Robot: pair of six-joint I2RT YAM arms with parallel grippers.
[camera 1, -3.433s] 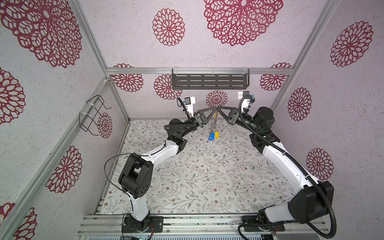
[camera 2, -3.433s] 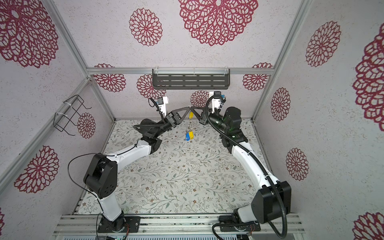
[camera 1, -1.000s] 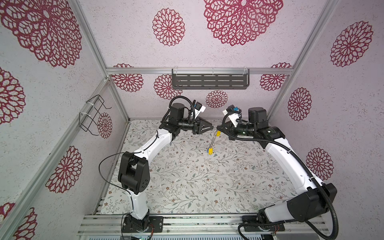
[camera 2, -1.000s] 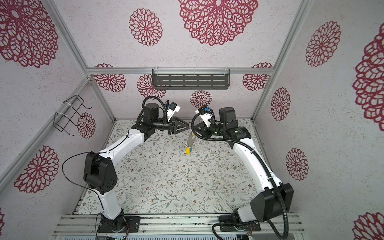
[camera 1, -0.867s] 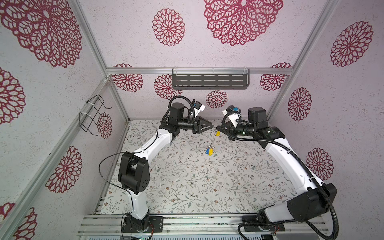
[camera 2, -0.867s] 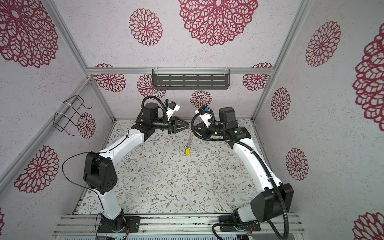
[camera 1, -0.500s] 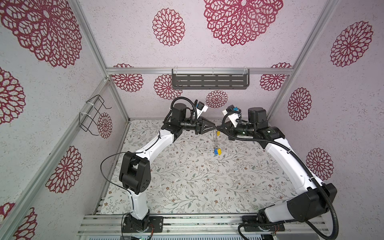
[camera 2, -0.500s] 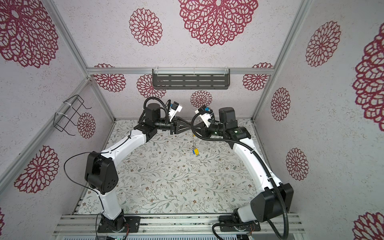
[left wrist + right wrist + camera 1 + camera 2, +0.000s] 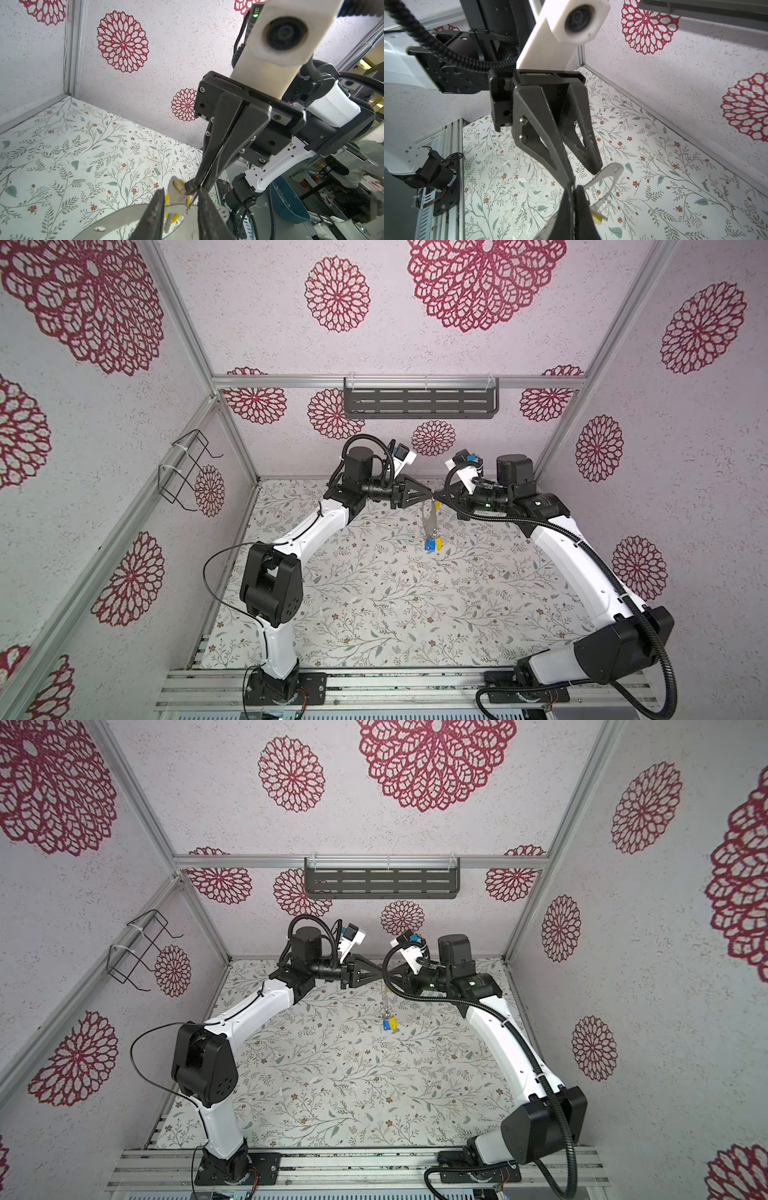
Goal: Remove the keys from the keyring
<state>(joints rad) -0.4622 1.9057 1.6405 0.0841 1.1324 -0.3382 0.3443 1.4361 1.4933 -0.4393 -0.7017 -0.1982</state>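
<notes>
Two states we see: right fingers [image 9: 214,145] pinch yellow plastic key tag [image 9: 176,188], grey horseshoe metal keyring [image 9: 428,517] dangling; left fingers [image 9: 154,216] spread around it.

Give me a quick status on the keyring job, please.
Right gripper shut on keyring, hanging in mid-air. Left gripper open at its upper end. Keys on it, dangling below. Nothing in the way.

L gripper [image 9: 427,494] & R gripper [image 9: 439,498] tip-to-tip mid-air, keyring [image 9: 429,518] hanging below, blue/yellow keys [image 9: 433,545] at bottom
</notes>
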